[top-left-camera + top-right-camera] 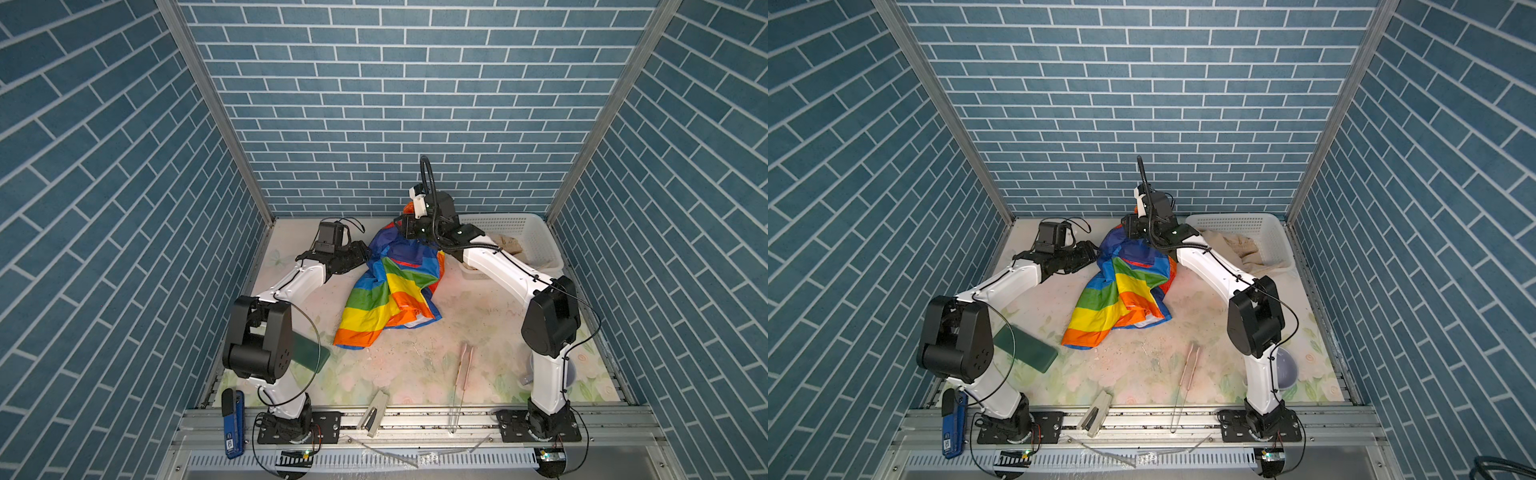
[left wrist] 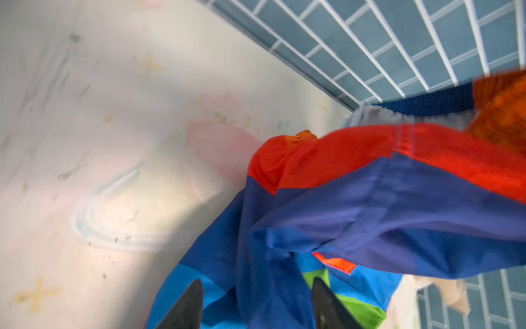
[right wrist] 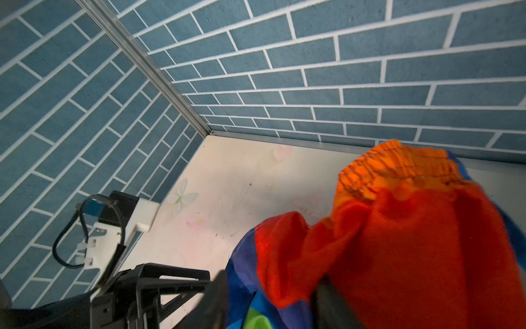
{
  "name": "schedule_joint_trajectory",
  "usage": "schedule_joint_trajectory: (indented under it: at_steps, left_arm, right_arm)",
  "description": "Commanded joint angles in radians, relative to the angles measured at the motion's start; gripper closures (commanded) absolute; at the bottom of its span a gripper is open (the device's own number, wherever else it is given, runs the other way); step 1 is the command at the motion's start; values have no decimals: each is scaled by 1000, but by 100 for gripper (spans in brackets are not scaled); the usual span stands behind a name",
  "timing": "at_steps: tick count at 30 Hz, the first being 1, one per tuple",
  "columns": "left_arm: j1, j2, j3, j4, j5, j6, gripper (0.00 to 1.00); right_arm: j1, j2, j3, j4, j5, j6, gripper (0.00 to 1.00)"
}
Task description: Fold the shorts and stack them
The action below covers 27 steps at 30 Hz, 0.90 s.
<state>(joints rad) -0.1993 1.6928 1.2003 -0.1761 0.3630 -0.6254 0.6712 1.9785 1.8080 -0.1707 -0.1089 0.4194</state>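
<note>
Across both top views, the striped shorts (image 1: 390,286) (image 1: 1121,291) lie crumpled mid-table (image 1: 478,299). They fan out toward 6 o'clock and rise to a peak at 12 o'clock. The left arm (image 1: 299,278) ends at their 9 o'clock edge, against the blue cloth. The right arm (image 1: 490,257) ends over the peak (from up here neither arm's fingers can be made out). The beige shorts (image 1: 509,243) (image 1: 1237,247) sit in the basket (image 1: 536,232) (image 1: 1266,224) in the 2 o'clock corner, partly spilling over its rim toward the table.

From the left wrist, the left fingers (image 2: 187,307) stand spread. A ridge of the striped shorts' (image 2: 370,205) blue cloth runs between them without being pinched. Beyond it come a red band and the waistband, all blurred.

From the right wrist, the right fingers (image 3: 333,302) also stand apart. Red cloth of the striped shorts (image 3: 398,242) is draped over one of them and fills the gap. The gathered orange waistband tops the heap, with bare table behind it.
</note>
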Motion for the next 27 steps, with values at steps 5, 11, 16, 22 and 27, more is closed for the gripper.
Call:
schedule_joint_trajectory:
  at_steps: [5,11,16,22,27]
  left_arm:
    - [8,-17,96,-64,-5,16,29]
    - [4,-23,171,-99,-8,9,34]
    - [3,-76,143,-106,-39,-7,32]
    - [-34,-19,303,-227,-51,7,21]
    - [-98,12,363,-243,-63,16,21]
  right_arm:
    - [-20,-228,-268,-50,98,-32,24]
    - [-63,-354,-461,-162,122,-14,23]
    - [-110,-355,-546,-204,84,3,20]
    - [-131,-274,-558,-151,-37,46,12]
    - [-132,-113,-437,-187,-116,79,12]
